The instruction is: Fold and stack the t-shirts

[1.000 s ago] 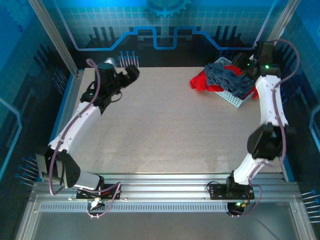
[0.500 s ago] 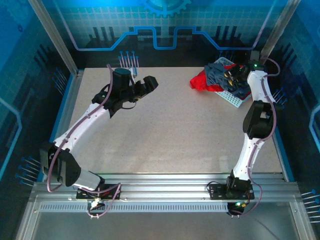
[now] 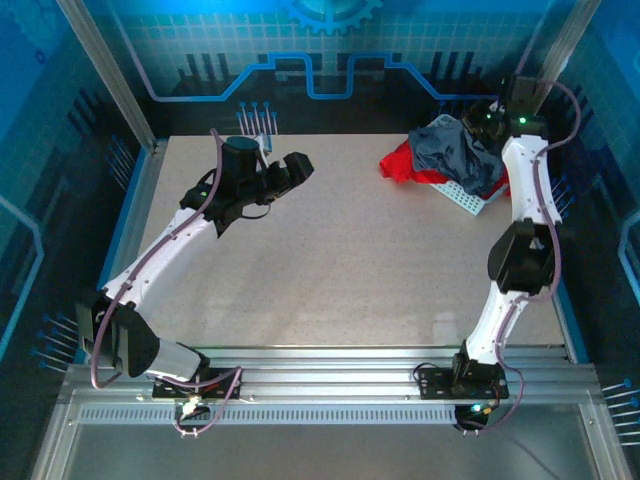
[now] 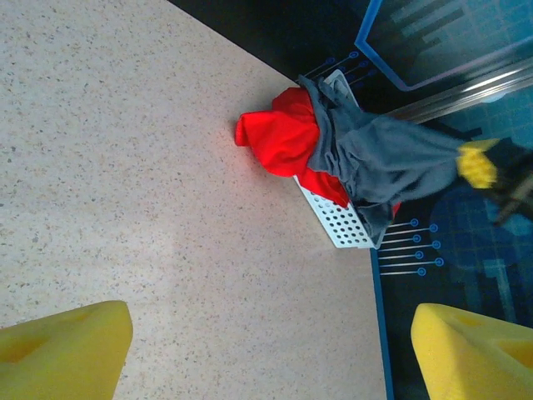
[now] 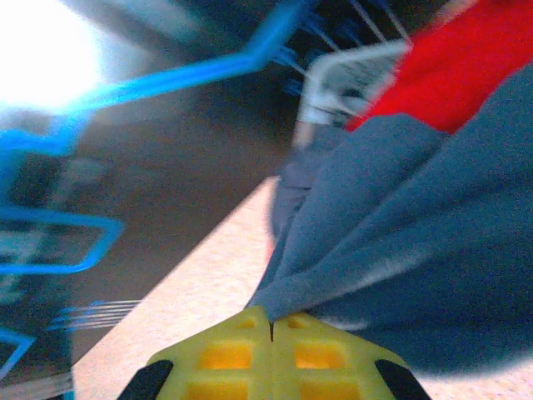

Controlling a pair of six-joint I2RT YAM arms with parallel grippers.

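You are looking at a speckled table point(image 3: 340, 280) lying bare across its middle, with the whole job sitting at its far right corner. There the white perforated basket point(image 3: 468, 203) is resting at the table's edge, and both t-shirts are heaped on it: the slate-blue t-shirt point(image 3: 455, 152) is draping over the top, and the red t-shirt point(image 3: 402, 162) is spilling out to the left beneath it. Your right gripper point(image 5: 271, 327) is pinching a fold of the blue cloth, its yellow jaws pressing together on it. Your left gripper point(image 4: 266, 350) is hovering over the far left part of the table, jaws spread wide and holding nothing. The risk, as I am judging it: the blue cloth is lying tangled over the red and across the basket rim, so a pull may be dragging the red shirt or the light basket along, or the thin pinch may be slipping off the fold
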